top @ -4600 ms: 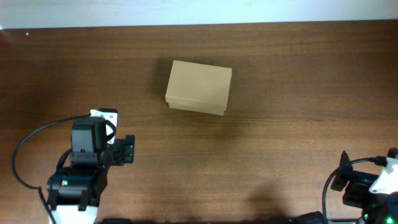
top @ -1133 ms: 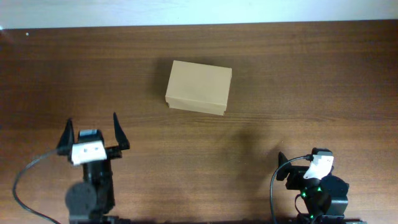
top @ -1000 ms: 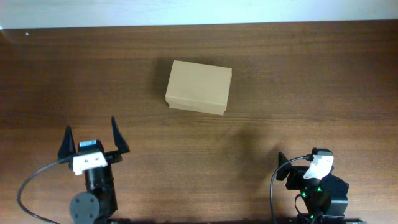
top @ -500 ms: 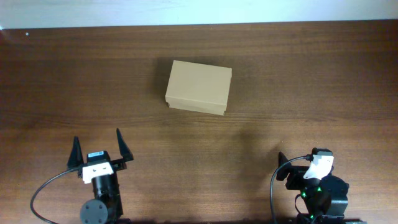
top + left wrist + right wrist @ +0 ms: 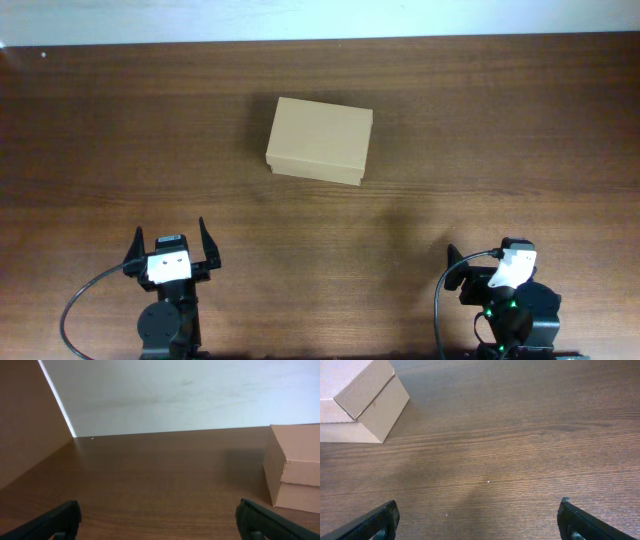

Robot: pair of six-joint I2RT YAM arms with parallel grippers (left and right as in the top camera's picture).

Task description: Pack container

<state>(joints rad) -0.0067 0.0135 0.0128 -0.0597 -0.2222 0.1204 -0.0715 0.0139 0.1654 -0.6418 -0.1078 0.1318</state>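
Observation:
The container (image 5: 320, 139) is a small tan cardboard box with its lid shut, on the wooden table at centre back. It shows at the right edge of the left wrist view (image 5: 296, 470) and at the top left of the right wrist view (image 5: 357, 402). My left gripper (image 5: 170, 252) is open and empty at the front left, well short of the box; its fingertips show wide apart in the left wrist view (image 5: 160, 522). My right gripper (image 5: 490, 262) is at the front right, open and empty, fingertips wide apart in its wrist view (image 5: 479, 520).
The brown wooden table (image 5: 500, 130) ends at a white wall along the back (image 5: 175, 395). Black cables loop beside both arm bases at the front edge.
My left arm has turned to face the back, with its gripper open throughout. The right arm has moved down and the box has not moved.

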